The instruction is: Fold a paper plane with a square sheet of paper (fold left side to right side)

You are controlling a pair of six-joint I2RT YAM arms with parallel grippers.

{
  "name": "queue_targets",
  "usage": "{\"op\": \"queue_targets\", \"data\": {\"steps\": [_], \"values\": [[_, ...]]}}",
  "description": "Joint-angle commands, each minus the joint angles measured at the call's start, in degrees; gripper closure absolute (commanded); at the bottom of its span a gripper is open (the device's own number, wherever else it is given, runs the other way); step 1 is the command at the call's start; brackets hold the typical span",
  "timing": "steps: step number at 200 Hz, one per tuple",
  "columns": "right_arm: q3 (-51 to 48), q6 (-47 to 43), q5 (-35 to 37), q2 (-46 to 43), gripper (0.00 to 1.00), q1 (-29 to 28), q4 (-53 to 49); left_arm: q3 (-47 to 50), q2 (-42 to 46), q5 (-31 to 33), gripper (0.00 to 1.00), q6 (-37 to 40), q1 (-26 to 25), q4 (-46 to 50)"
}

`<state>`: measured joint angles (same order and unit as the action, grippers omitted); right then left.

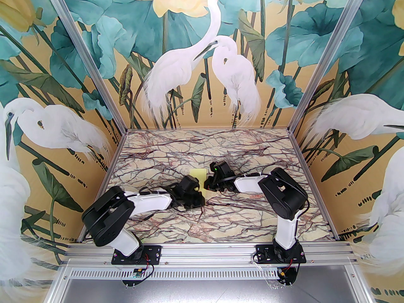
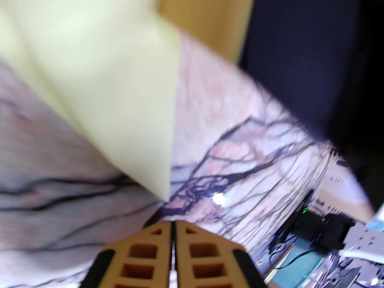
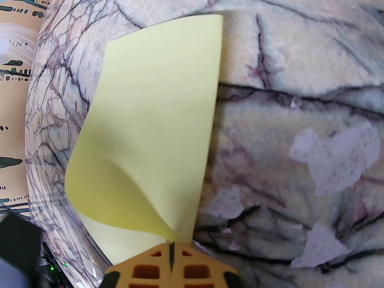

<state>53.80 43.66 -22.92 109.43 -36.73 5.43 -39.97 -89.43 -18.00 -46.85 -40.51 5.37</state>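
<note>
Yellow stock found clamped: noted the right gripper (image 3: pixel 171 244) with jaws pressed together on the nearest corner of the square sheet of paper (image 3: pixel 156 115). Observed, rising straight off those jaws, an upper layer curling loosely toward their left, rounded and uncreased, over a flat lower layer. Noted both layers' right-hand edges running roughly together, directly ahead of the jaws. Recorded the far end lying on the marble table (image 3: pixel 300 55), well ahead of the jaws. Logged pale whitish patches (image 3: pixel 336 157) on the marble off to the jaws' right, apart from the sheet. Found the left gripper (image 2: pixel 173 222) with jaws all but together, a thin slit between, gripping nothing. Noted a pointed corner of the sheet just ahead of those jaws, not between them; blurred there.
</note>
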Motion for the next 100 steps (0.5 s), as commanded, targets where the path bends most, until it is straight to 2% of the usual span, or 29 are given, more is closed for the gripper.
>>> {"op": "queue_targets", "data": {"steps": [1,36,100], "values": [[0.3,-0.6,1.7,1.8,0.99,0.3,-1.4,-2.2,2.2,-0.7,0.87,1.5,4.7,0.8],[0.2,-0.6,1.4,1.6,0.99,0.3,-1.5,-5.9,-0.6,-1.9,0.87,3.5,8.5,0.6],[0.2,-0.3,1.2,1.7,0.98,0.3,-1.2,-11.4,-8.8,-2.7,0.87,4.2,8.6,0.0]]}}
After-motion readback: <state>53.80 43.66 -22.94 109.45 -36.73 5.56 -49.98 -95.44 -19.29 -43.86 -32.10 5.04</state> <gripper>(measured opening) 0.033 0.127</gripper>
